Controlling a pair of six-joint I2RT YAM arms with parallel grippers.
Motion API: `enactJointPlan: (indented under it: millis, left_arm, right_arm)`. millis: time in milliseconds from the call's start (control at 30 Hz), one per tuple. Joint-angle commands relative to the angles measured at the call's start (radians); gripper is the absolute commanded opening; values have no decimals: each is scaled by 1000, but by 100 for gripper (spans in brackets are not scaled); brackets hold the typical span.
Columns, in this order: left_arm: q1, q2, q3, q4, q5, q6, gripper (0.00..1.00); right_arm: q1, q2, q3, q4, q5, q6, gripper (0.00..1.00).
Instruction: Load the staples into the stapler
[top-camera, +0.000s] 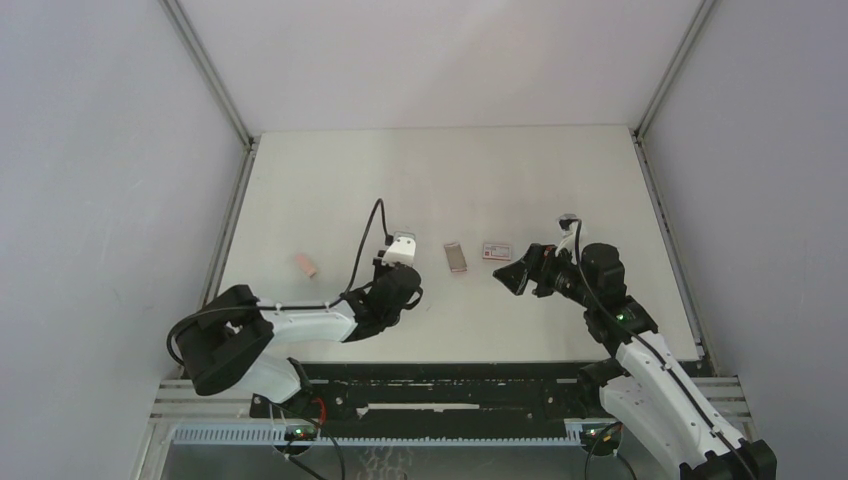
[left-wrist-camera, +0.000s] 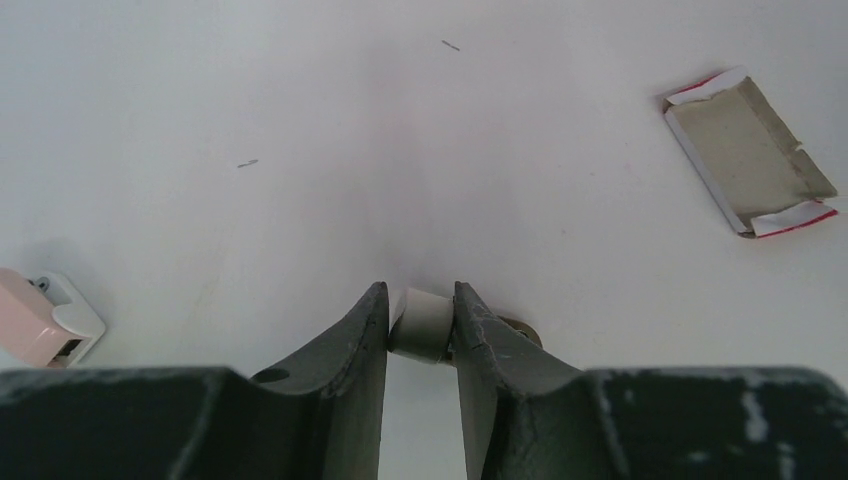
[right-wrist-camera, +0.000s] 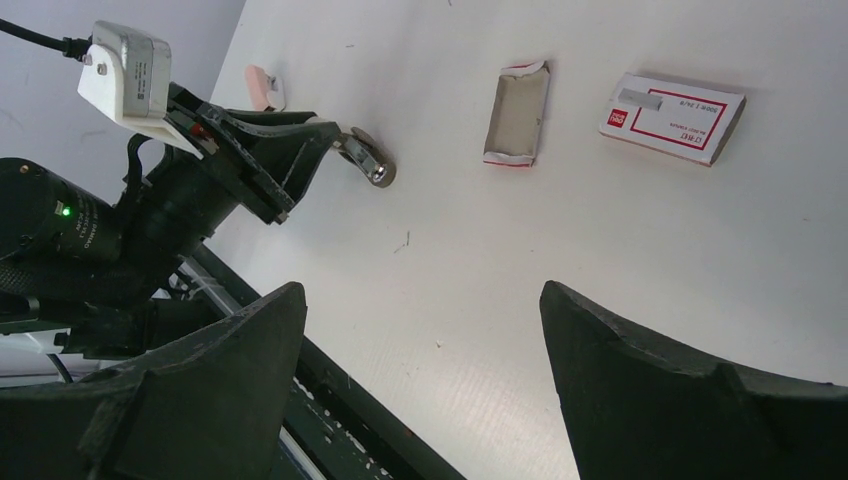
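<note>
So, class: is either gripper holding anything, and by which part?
The left gripper pinches a small tool by its pale rounded end; what tool it is cannot be told. The right gripper is open, holding nothing.

A pink-and-white thing lies alone, far left on the bench (top-camera: 440, 180). In the middle, tray (top-camera: 456, 257) and box (top-camera: 497, 251) sit side by side, not touching. Left claw (top-camera: 390, 264) is low, left of the tray, its fingers hidden under its camera (top-camera: 403, 247). Right claw (top-camera: 517, 272) is just beside the box, jaws spread.
</note>
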Motion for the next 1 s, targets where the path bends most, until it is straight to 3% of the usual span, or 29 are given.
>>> enactJointPlan:
  millis: [0,267,400,500,633,767,967]
  left_arm:
    - [-7,-34,27,9,114,27,36]
    - [-7,-3,42,10,209,2,38]
    - [0,-79,36,-16,255,11,51]
    - [69,-150,9,2,413,50,67]
    - [234,-166,-21,62,718,58,75]
    - [327,-53,44,34,910,58,76]
    - [407,72,104,1,1037,14,78]
  right_arm:
    - [-5,-8,3,37,11,11,86]
    - [-5,-26,-4,21,20,7,86]
    - [-5,-41,-4,15,20,5,86]
    - [-5,-48,-4,23,9,9,86]
    - [-5,-45,-4,35,0,12,86]
    - [-5,-44,-4,36,-8,12,86]
    - [-5,-77,-3,5,1,5,86]
